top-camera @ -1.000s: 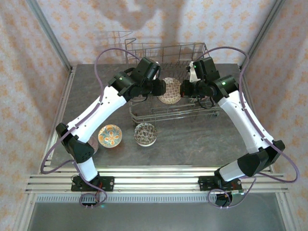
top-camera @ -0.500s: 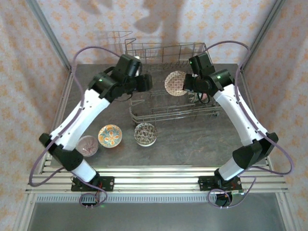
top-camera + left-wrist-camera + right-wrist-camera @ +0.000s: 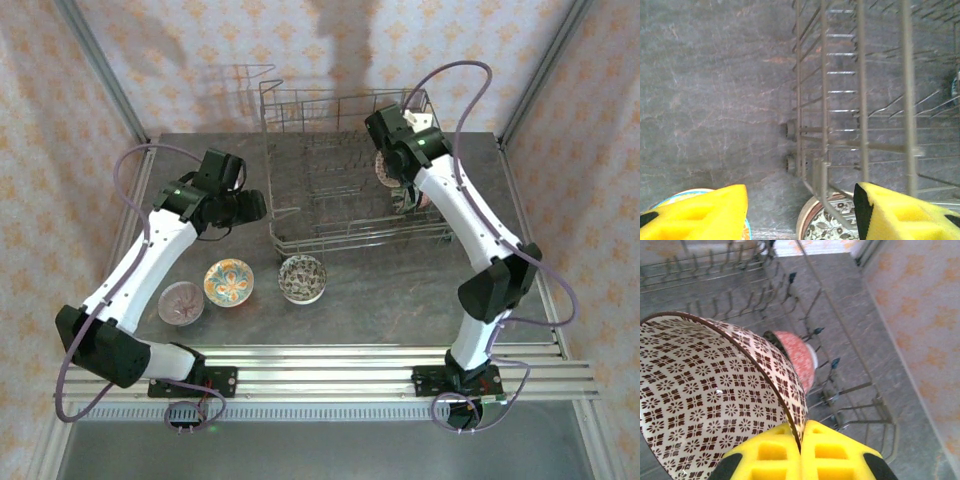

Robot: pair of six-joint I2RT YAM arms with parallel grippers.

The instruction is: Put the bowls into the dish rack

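Bowls, three, sit on the desk at the dish rack's seven o'clock. Left tool hangs half open, empty, at its eight o'clock. Right tool clamps a brown-patterned bowl by the rim over the rack's two o'clock part, near a pink bowl.

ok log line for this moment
left gripper open | right gripper shut on patterned bowl over dish rack | three bowls on table

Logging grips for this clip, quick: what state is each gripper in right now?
Left gripper: open, holding nothing.
Right gripper: shut on the rim of a brown-patterned bowl.
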